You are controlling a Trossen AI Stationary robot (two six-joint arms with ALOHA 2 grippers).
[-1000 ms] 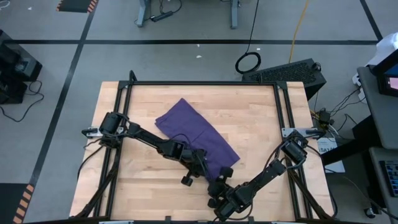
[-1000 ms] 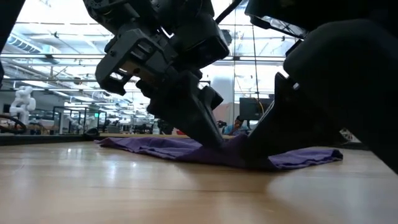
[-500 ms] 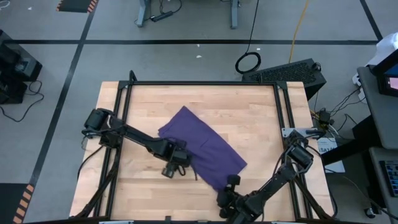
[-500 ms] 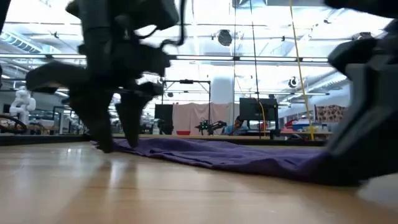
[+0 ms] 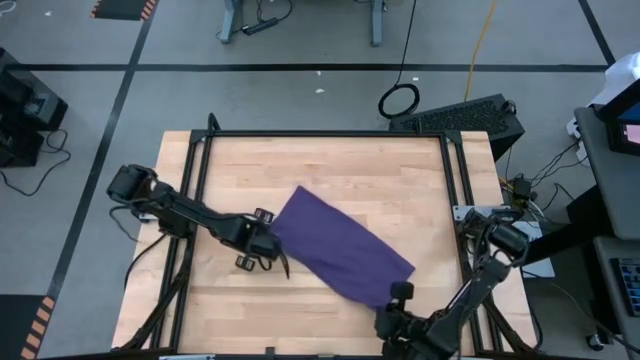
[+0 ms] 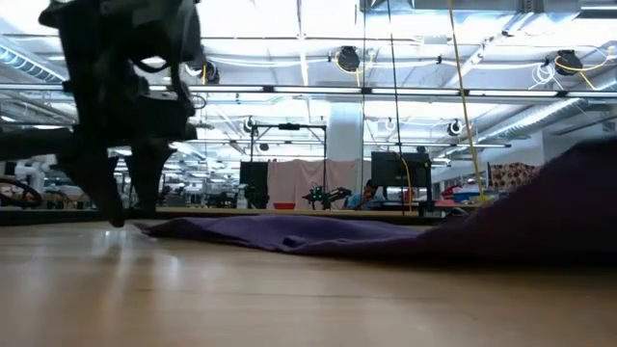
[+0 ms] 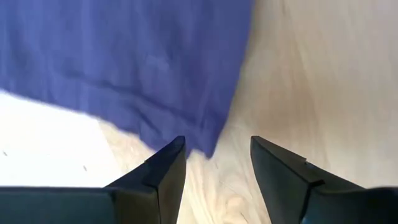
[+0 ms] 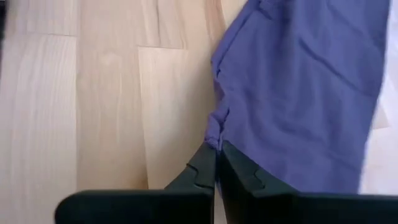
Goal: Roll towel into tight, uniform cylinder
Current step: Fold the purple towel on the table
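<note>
The purple towel lies spread slantwise across the middle of the wooden table, from centre toward the near right. My left gripper stands open just left of the towel's left corner. In the left wrist view the open left gripper points down over bare wood, and the towel's corner lies below the gap. My right gripper is at the near right, shut on the towel's near-right end. In the low view that end of the towel rises off the table. My right gripper pinches the towel's edge at its near-right end between the two shut fingers. The fingers slant down from the table's near right side. The held end is raised, and the rest of the towel lies on the table.
A black frame runs along the table's far edge and down both sides. Bare wood shows at the far right and near left. A keyboard sits off the table beyond its right edge, toward the near end.
My left gripper has opened, let go of the towel, tipped to point down and drawn back toward the table's left edge. My right gripper, still shut on the towel, has gone up and toward the table's right, dragging the towel rightward. The cloth is now spread out flatter.
</note>
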